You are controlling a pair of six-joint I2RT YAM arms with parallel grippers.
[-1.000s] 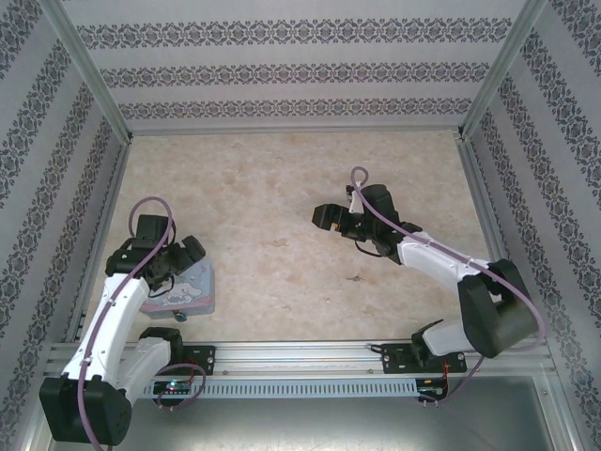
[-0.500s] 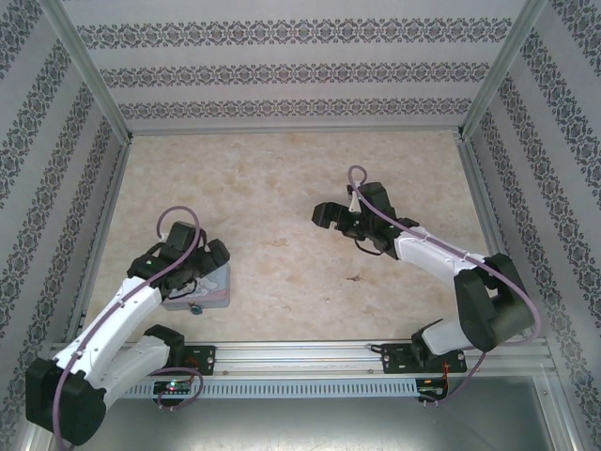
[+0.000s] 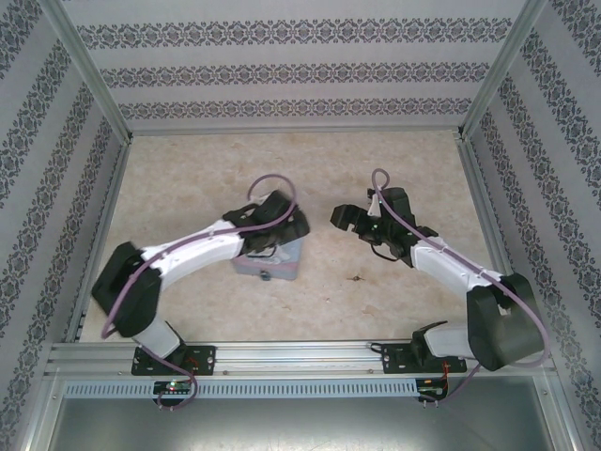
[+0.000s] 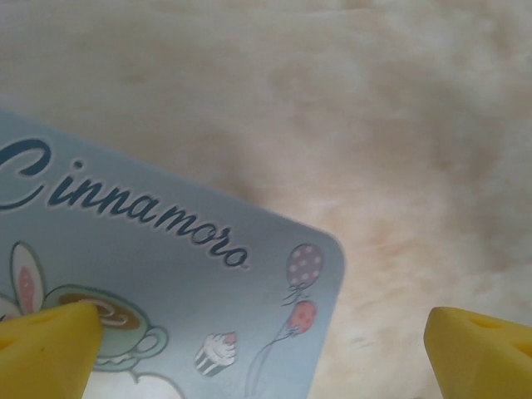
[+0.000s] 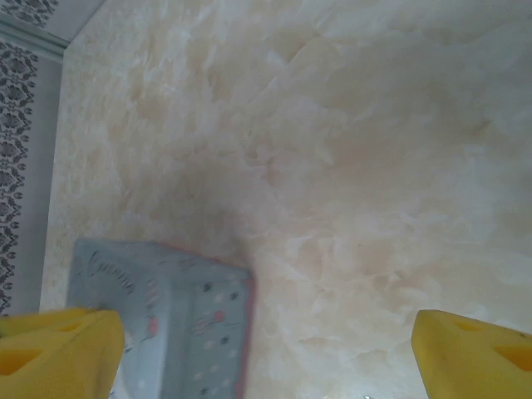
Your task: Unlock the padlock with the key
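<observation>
Moving the pastel blue-lilac rectangular tin box with the cartoon lid to the right, my left pincer stands spread wide and pinches nothing. In my left wrist view the lid's rounded corner lies right under me, with dark script lettering, two balloons, a cupcake and a cup printed on it. One yellow fingertip sits over the lid's picture, and the other is out past the lid's edge, over the cream marble-patterned table. I cannot tell just where the pincer touches the box.

My right pincer is spread as well, with part of the tin box and bare table showing between its yellow tips. Seen from above, it hangs to the right of the tin box, apart from it, with its fingers turned toward it. In my right wrist view the tin box lies at the lower left, partly behind one tip.

The tiny dark padlock shows from above as a speck on the tin box's near wall, on the side facing my bases. It is just below my left pincer and well apart from my right. It is too small for me to tell how its shackle stands.
</observation>
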